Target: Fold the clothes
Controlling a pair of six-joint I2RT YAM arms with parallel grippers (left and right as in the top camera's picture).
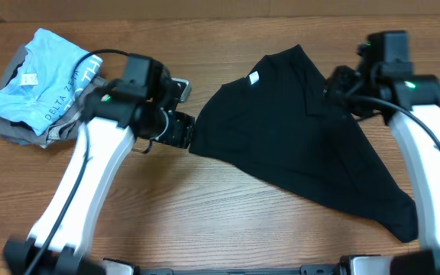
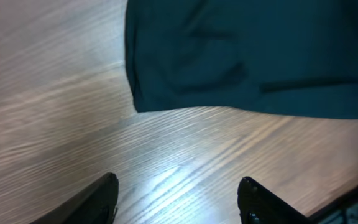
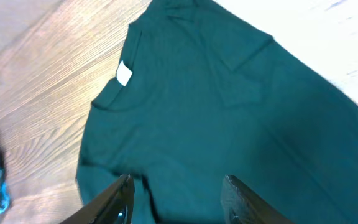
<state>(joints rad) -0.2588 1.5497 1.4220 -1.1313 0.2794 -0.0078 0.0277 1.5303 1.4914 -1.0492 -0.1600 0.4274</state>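
Looking like a robot lab bench, white left arm [image 1: 90, 176] and right arm [image 1: 426, 145] reaching over a wood-grain table [image 1: 205, 221], clothes pile [image 1: 40, 92] lying at upper left, black shirt [image 1: 296, 145] spreading at centre right.

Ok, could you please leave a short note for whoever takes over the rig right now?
Left gripper: open, empty, over bare table just off the black T-shirt.
Right gripper: open, empty, above the shirt's right side.
T-shirt: lies loose and skewed mid-table, white label showing; no neat fold yet.
To do: grasp its edges and fold it.
The light blue garment and grey garments lie piled at the far left, apart.
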